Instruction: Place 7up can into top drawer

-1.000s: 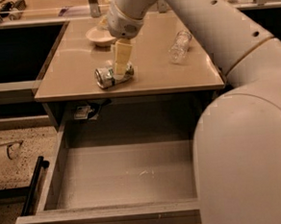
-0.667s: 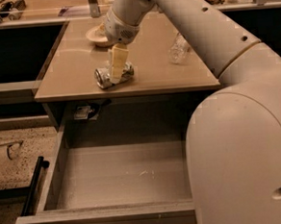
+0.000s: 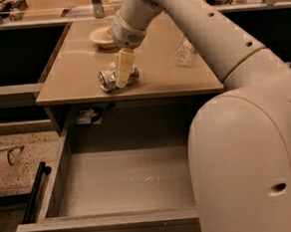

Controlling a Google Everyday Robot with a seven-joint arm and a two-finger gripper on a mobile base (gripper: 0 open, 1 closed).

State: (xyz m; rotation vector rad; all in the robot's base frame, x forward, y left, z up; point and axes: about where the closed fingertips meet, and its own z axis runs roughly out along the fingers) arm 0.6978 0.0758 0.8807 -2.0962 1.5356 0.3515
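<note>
The 7up can [image 3: 108,80] lies on its side near the front edge of the tan table top [image 3: 77,68], its shiny round end facing left. My gripper [image 3: 123,73] reaches down from the arm onto the middle of the can, which rests on the table. The top drawer [image 3: 125,182] stands pulled wide open below the table's front edge, its flat grey bottom bare.
A white bowl [image 3: 101,36] sits at the back of the table behind the gripper. A clear plastic bottle [image 3: 185,53] lies to the right. My bulky arm body [image 3: 248,155] covers the drawer's right side. A black bar [image 3: 31,201] runs along the floor left of the drawer.
The gripper has shifted slightly left and lower over the can. The can stays in the same place on the table.
</note>
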